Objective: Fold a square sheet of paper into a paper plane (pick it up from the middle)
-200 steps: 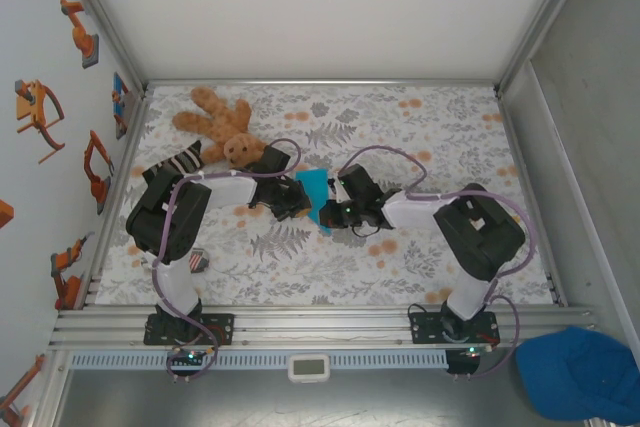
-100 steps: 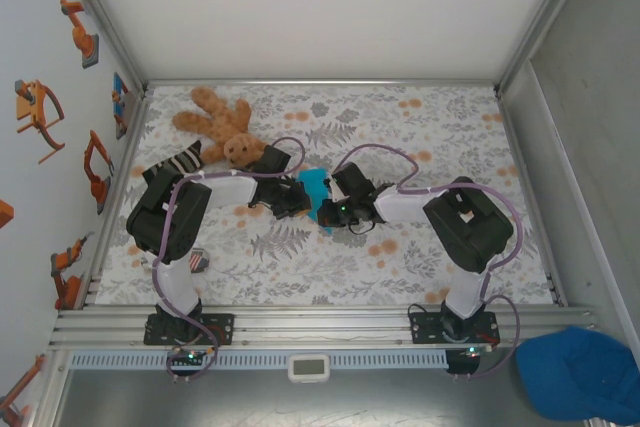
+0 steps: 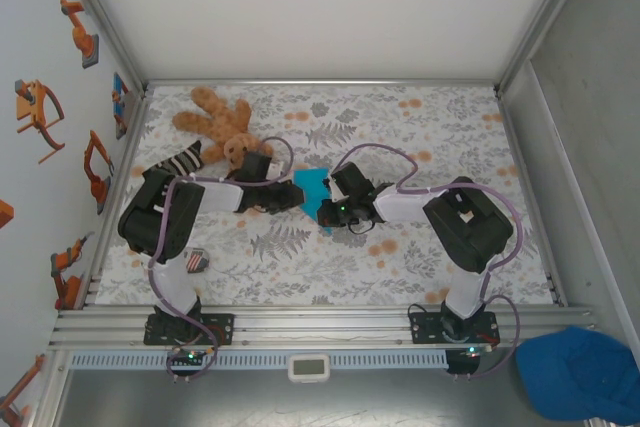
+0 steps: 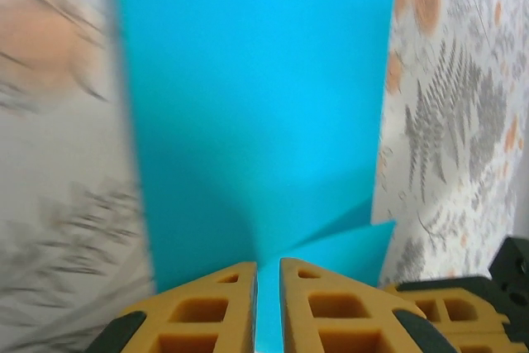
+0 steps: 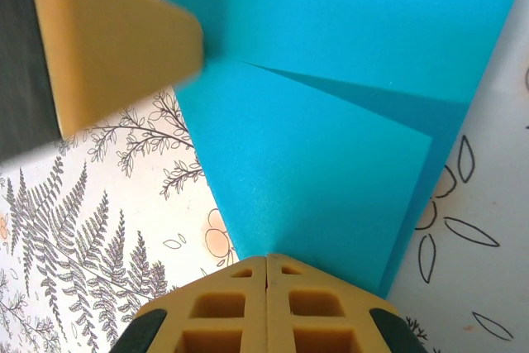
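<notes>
The square sheet of paper is cyan-blue, folded into creased layers, and sits mid-table between both grippers. My left gripper is at its left edge. In the left wrist view the yellow fingers are nearly closed, with a strip of the paper in the thin gap of the gripper. My right gripper is at the paper's near right side. In the right wrist view it is shut, with the paper's corner running into its tips. A diagonal crease crosses the sheet. The left finger shows blurred at upper left.
A brown teddy bear lies at the back left, with a striped sock beside it. A small object lies by the left arm's base. A darker blue cap rests off the table at the bottom right. Metal rails frame the floral mat.
The right arm's elbow has swung left, bringing its gripper closer to the paper. The left arm has drawn back slightly left. The paper is no longer held between both grippers.
</notes>
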